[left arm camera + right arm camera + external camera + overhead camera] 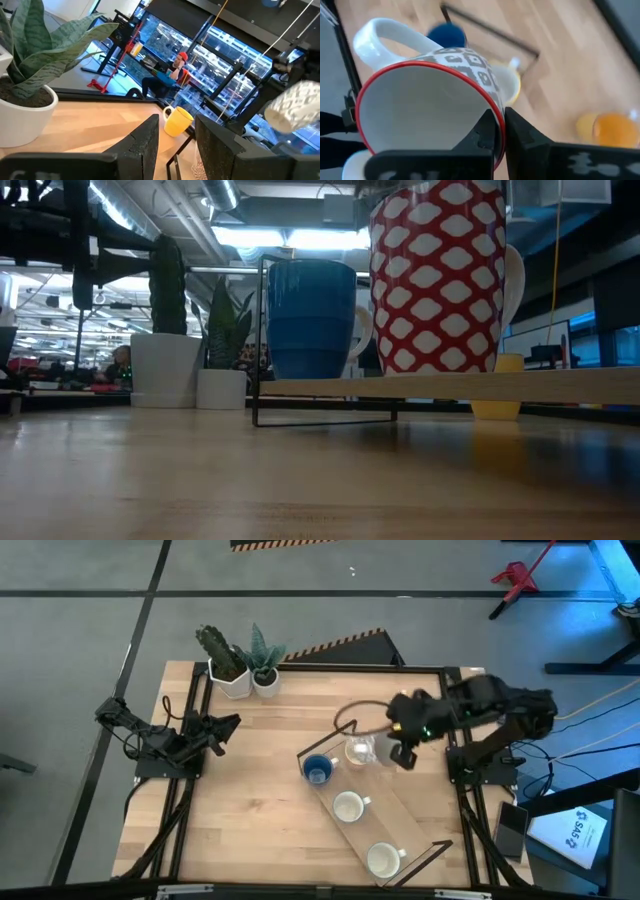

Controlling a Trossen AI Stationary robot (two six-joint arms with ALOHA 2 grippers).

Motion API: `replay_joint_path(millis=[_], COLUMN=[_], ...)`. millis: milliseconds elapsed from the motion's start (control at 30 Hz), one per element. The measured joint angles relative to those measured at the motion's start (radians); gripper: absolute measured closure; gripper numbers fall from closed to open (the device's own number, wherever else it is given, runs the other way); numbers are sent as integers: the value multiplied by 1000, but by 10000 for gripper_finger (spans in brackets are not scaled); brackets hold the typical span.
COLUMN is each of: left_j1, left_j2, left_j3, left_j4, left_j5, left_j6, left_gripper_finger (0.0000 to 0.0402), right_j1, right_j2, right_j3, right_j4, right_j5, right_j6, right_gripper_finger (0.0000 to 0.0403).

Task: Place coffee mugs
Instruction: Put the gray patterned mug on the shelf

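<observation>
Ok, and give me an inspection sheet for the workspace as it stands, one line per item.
Surface: wooden table, carrying a long tray.
Job's things: blue mug, middle white mug and end white mug on the tray; yellow mug on the table.
Clutter: two potted plants at a far corner.
Grippers: right gripper shut on the patterned mug by its rim; left gripper open, at the left edge.
Cables: bundle by the left arm's base.
Surroundings: seated person beyond the table.

I see two dark, jointed arms with black cables trailing from their bases. The right arm (480, 705) shows a small green light near its wrist.
</observation>
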Motion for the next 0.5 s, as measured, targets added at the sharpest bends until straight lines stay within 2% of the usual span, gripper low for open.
replay_joint_path(millis=[233,500], left_j1=[0,0], left_j2=[0,0], left_j3=[0,0], left_j4=[0,0], left_j5=[1,1], left_j6=[0,0], left_gripper_finger=[280,280], right_j1=[127,215], right_j2=[-124,-182], right_j3=[-230,-454], right_j4=[-5,-4], right_j5=[-16,-136], right_j6=[289,527], right_gripper_finger=[403,403])
